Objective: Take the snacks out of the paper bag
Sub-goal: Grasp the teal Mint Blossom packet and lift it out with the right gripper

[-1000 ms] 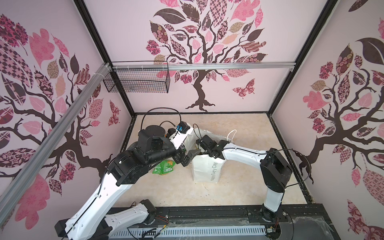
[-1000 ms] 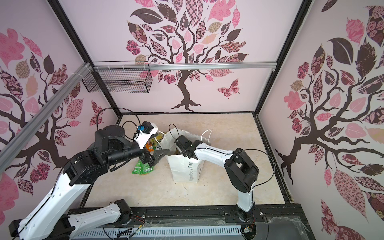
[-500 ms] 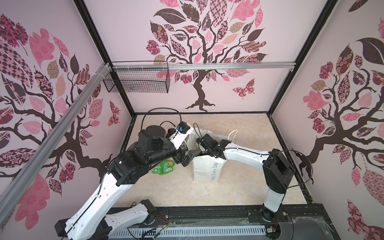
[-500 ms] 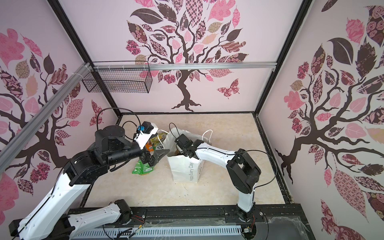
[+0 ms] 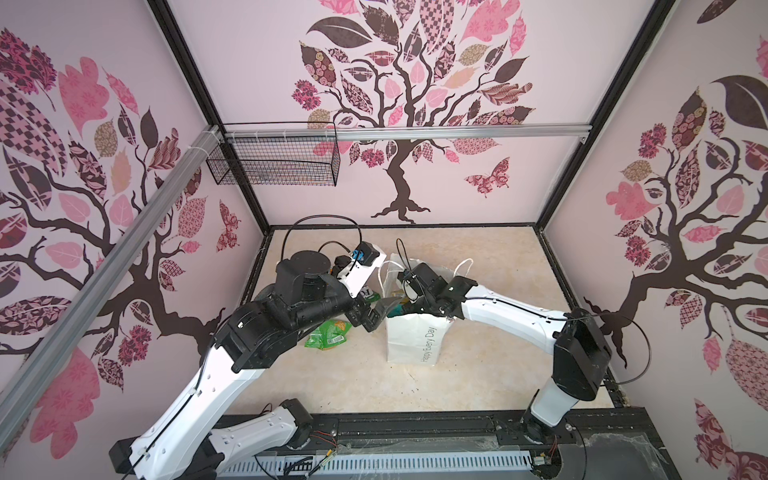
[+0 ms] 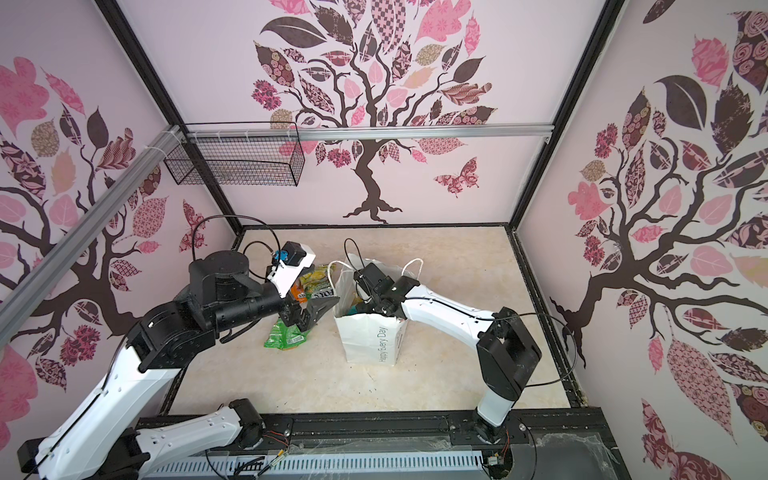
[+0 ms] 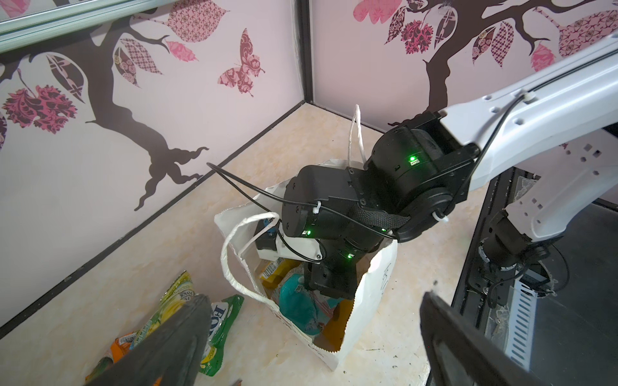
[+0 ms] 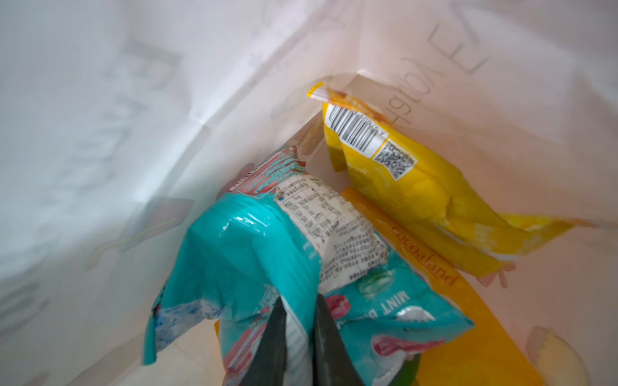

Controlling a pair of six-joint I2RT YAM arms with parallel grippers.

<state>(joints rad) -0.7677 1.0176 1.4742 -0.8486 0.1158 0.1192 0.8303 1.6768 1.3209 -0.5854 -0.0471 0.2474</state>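
Inside the paper bag [image 5: 409, 338], right jaws pinch a teal packet [image 8: 247, 254] beside a yellow packet [image 8: 418, 200]; left jaws gape.

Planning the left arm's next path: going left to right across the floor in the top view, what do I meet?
green snack packet → open left end effector → paper bag, with the right end effector down inside it, pinching the teal packet → right arm's black elbow

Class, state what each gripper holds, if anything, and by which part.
The right gripper, jaws closed inside the paper bag, pinches the teal packet by a crumpled fold of wrapper. The left gripper, jaws wide open, holds nothing.
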